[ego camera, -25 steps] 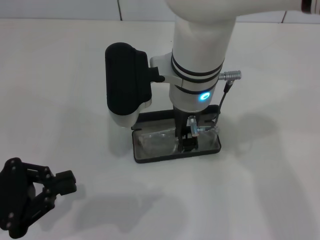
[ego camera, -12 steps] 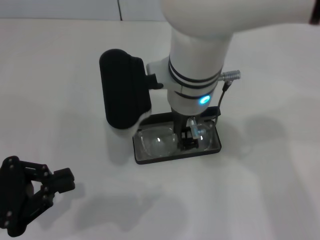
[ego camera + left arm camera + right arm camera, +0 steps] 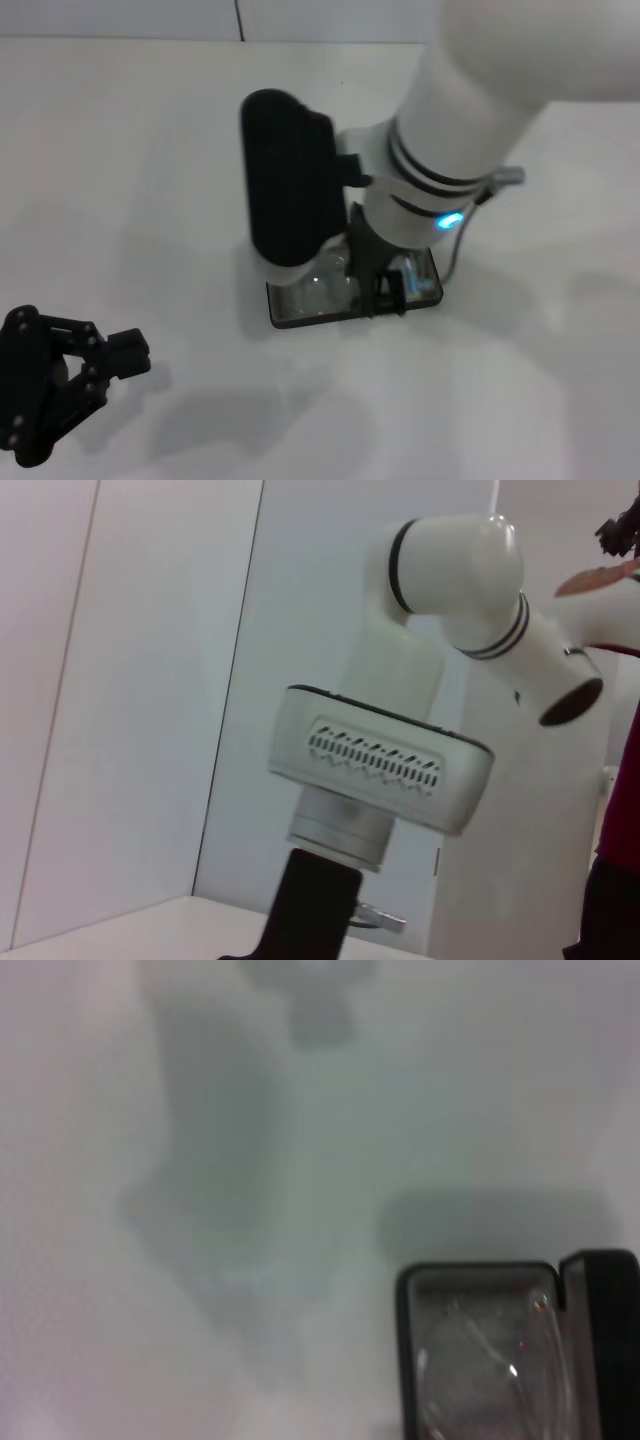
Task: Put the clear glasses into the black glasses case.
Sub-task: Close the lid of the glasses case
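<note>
Over the last second the right arm (image 3: 480,110) has leaned over toward the right, and its black wrist housing (image 3: 290,185) has swung in above the far left part of the black glasses case (image 3: 300,318); the right gripper (image 3: 385,292) is just above the open tray, at its right half. The clear glasses (image 3: 318,285) lie in the tray, 1 lens showing pale against the lining to the left of the gripper; the right wrist view agrees, with the clear glasses (image 3: 480,1360) resting inside the corner of the case (image 3: 402,1340). So the placing looks done or nearly done, and the tilt reads as the start of letting go and pulling out; whether that gripper is clamped on the frame or has released it, I cannot tell, as the arm covers the spot.

The left gripper (image 3: 115,372) sits parked at the near left of the white table (image 3: 120,150), well apart from the case, its fingers almost shut and holding nothing; its wrist camera sees the right arm (image 3: 450,580) against the wall, some of the table and a person at the right edge.

In the way: the housing and a grey cable (image 3: 455,255) hang close over the case, and the lid is hidden behind the arm; a careless lift could drag the glasses out or nudge the case.
</note>
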Controlling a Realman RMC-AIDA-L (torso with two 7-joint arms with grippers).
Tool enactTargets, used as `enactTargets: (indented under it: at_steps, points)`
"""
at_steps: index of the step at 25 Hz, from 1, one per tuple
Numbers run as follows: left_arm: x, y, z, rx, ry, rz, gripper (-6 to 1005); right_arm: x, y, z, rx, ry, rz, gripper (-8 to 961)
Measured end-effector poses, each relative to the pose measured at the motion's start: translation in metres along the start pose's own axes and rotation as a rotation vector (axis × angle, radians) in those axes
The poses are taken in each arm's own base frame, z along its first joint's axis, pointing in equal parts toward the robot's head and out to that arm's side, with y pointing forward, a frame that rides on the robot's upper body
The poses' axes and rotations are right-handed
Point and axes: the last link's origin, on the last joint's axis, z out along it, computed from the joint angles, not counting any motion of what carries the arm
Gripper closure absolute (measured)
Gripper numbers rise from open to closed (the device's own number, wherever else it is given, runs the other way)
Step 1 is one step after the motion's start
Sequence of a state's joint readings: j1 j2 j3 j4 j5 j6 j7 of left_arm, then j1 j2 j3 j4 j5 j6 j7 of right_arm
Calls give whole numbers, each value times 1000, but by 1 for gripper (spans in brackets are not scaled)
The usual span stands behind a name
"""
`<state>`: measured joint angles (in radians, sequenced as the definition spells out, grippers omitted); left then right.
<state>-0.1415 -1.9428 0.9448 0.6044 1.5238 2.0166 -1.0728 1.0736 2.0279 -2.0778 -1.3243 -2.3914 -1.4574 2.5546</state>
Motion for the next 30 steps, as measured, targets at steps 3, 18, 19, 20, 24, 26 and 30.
enactTargets:
  at_steps: [3, 18, 19, 20, 24, 26, 30]
  points:
    - [3, -1, 1, 5, 17, -4, 917, 6, 6, -18, 9, -103, 55, 657]
    - [33, -32, 32, -37, 110, -33, 824, 159, 48, -72, 271, -762, 480, 658]
    - [34, -40, 41, -46, 98, -34, 794, 159, 48, -72, 271, -762, 480, 658]
    - [36, -46, 49, -51, 90, -35, 764, 170, 49, -72, 287, -797, 514, 658]
    - [40, -75, 90, -49, 29, -58, 761, 243, 58, -79, 413, -1028, 724, 658]
    - [41, -87, 111, -39, -8, -62, 759, 276, 64, -81, 472, -1173, 820, 658]
    - [36, -105, 157, -8, -91, -64, 756, 322, 85, -83, 577, -1423, 933, 659]
